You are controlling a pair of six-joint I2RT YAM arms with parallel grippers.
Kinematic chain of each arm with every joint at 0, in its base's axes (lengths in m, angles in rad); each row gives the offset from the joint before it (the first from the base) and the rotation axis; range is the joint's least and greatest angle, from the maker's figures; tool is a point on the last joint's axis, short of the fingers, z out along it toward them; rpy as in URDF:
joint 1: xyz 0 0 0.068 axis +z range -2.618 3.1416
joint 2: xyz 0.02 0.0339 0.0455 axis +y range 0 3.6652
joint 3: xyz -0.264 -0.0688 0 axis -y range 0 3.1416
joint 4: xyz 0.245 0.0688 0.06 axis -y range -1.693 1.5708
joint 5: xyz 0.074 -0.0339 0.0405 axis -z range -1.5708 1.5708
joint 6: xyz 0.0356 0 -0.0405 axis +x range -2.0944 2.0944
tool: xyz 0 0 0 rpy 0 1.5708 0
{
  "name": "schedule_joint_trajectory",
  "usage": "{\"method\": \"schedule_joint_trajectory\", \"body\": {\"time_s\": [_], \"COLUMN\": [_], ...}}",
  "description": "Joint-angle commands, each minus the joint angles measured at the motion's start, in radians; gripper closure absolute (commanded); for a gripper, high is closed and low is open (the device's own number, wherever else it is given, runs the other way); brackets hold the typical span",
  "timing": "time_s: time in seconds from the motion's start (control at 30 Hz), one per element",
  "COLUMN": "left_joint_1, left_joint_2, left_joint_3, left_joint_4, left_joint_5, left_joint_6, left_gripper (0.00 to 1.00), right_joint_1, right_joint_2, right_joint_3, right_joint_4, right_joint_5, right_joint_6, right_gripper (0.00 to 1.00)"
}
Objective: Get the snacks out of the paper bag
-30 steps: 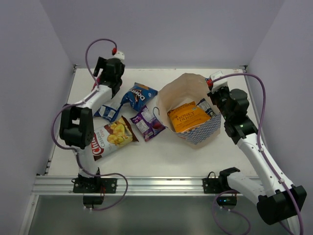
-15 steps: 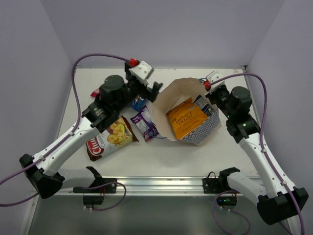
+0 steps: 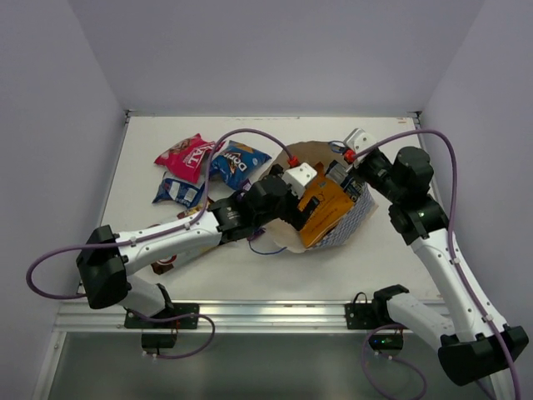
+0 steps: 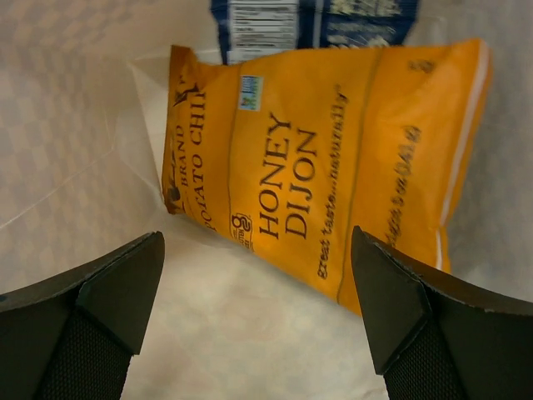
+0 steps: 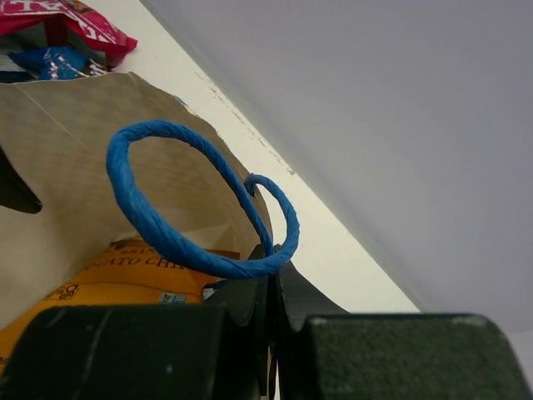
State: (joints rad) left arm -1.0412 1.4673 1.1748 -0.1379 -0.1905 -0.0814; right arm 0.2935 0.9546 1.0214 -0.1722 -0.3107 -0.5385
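Released left gripper (image 4: 256,250) faces the orange packet (image 4: 333,167) straight ahead inside the paper bag (image 3: 354,218), long axis crosswise. The right gripper (image 5: 273,287) clenches its rim.

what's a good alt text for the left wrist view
An orange packet marked Honey Dijon lies inside the paper bag, with a blue packet just beyond it. The open left claw fills the bottom corners.

Pale lilac walls (image 3: 275,50) on 3 sides; white tabletop (image 3: 141,142), alu rail (image 3: 250,315) at front.
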Motion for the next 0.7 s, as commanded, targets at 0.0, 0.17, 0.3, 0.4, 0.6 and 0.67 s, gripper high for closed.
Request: {"method": "schedule_joint_trajectory", "body": {"time_s": [0.0,0.17,0.3,0.4,0.6,0.67], "left_joint_1": [-0.013,-0.045,-0.051,-0.056,-0.098,-0.118], "left_joint_2": [-0.009,0.056,0.123,0.182,0.232,0.222], "left_joint_3": [-0.029,-0.035,-0.006,0.037,0.036,0.013], "left_joint_4": [0.191,0.261,0.305,0.307,0.365,0.399], "left_joint_5": [-0.122,-0.181,-0.211,-0.201,-0.136,-0.147], "left_joint_6": [-0.173,-0.233,-0.233,-0.238,-0.235,-0.221], "left_gripper": [0.0,0.0,0.0,0.0,0.0,0.0], "right_joint_1": [0.001,0.001,0.001,0.001,0.001,0.001], "right_joint_2": [-0.039,-0.06,-0.074,-0.082,-0.077,-0.077], "right_joint_3": [0.028,0.009,0.0,-0.006,-0.012,-0.018], "right_joint_4": [-0.015,-0.044,-0.053,-0.05,-0.049,-0.046], "right_joint_5": [-0.088,-0.108,-0.09,-0.08,-0.059,-0.053], "right_joint_6": [-0.02,-0.023,-0.023,-0.018,-0.015,-0.014], "right_gripper": [1.0,1.0,1.0,1.0,1.0,1.0]}}
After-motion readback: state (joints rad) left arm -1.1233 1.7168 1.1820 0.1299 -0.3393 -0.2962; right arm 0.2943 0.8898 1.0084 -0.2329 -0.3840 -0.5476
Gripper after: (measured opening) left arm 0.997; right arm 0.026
